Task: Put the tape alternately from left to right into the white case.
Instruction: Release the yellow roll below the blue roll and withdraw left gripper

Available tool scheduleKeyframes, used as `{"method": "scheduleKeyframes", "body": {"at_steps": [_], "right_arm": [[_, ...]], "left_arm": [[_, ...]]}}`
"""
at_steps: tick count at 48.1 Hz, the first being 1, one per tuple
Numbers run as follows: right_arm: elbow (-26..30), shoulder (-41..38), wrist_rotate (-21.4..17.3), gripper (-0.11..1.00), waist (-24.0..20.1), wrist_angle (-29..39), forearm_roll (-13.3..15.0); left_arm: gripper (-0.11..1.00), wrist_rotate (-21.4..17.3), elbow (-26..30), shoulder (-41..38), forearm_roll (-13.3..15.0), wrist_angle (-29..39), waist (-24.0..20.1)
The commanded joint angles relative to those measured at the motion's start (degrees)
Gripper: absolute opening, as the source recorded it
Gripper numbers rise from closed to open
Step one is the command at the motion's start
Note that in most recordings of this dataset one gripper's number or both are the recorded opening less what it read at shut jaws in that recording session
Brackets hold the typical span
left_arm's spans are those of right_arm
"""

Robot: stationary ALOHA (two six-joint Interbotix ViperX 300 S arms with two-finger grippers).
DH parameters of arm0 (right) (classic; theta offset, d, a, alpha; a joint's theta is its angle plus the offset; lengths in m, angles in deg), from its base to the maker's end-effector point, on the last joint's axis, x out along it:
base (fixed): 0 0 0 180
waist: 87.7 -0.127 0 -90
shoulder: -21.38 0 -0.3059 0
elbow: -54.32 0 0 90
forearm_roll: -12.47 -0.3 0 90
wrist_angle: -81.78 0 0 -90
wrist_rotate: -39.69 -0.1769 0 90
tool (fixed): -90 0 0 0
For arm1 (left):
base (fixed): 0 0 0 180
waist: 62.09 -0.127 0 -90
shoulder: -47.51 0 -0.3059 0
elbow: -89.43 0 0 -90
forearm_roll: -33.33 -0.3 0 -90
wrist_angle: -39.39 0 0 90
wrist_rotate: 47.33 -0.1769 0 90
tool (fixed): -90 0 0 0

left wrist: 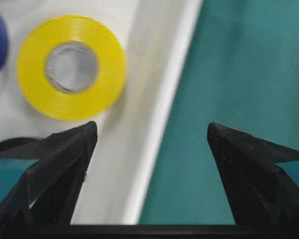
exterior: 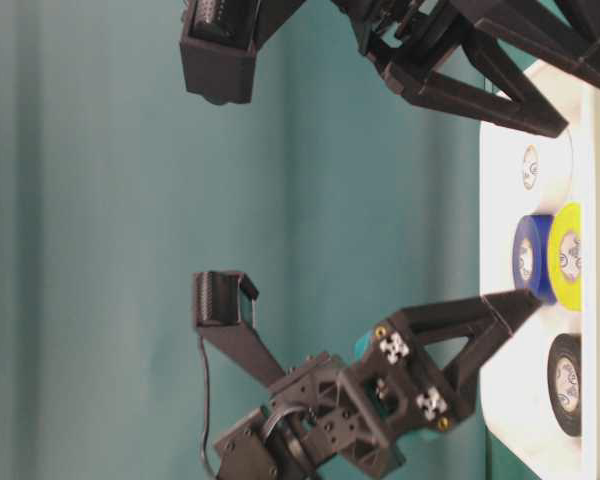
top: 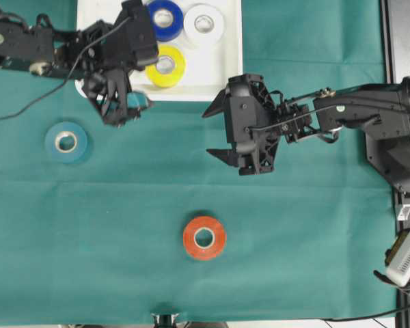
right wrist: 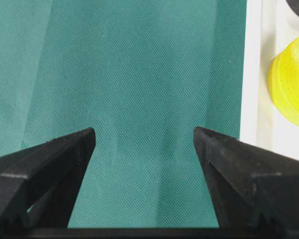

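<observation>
Looking down at my green cloth (top: 294, 260), I take the white case (top: 222, 75) at its top edge as my landmark. Four rolls lie inside it: blue (top: 165, 19) and white (top: 203, 24) side by side along the far part, yellow (top: 165, 65) just in front of the blue, and black (exterior: 566, 385), which I see whole only from table level because my left arm hides it from above.

My left gripper (top: 116, 102) hangs over the case's front left corner, straddling the rim, with its fingers spread wide and nothing between them. On its wrist camera one finger sits over the white floor near the yellow roll and the other over the cloth.

My right gripper (top: 219, 133) sits just off the case's front right corner, over bare cloth, fingers also spread wide and empty. Its wrist camera catches the case's rim and part of the yellow roll at the right edge.

Two rolls lie outside the case, flat on the cloth. Teal (top: 66, 141) is in front of the case's left corner, near my left gripper. Red-orange (top: 204, 237) lies well in front of the case, apart from both grippers.
</observation>
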Motion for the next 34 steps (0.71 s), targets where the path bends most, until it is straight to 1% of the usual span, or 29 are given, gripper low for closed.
{"method": "scheduleKeyframes", "body": {"at_steps": [1, 24, 34], "right_arm": [[1.0, 0.5, 0.0, 0.91, -0.2, -0.4, -0.1], [0.8, 0.5, 0.0, 0.91, -0.2, -0.4, -0.2], [0.9, 0.5, 0.0, 0.91, -0.2, -0.4, -0.1]], "left_arm": [[0.99, 0.0, -0.3, 2.5, -0.1, -0.4, 1.4], [0.99, 0.1, -5.3, 6.8, -0.1, -0.4, 8.4], [0.99, 0.1, -7.1, 7.6, -0.1, -1.1, 10.0]]}}
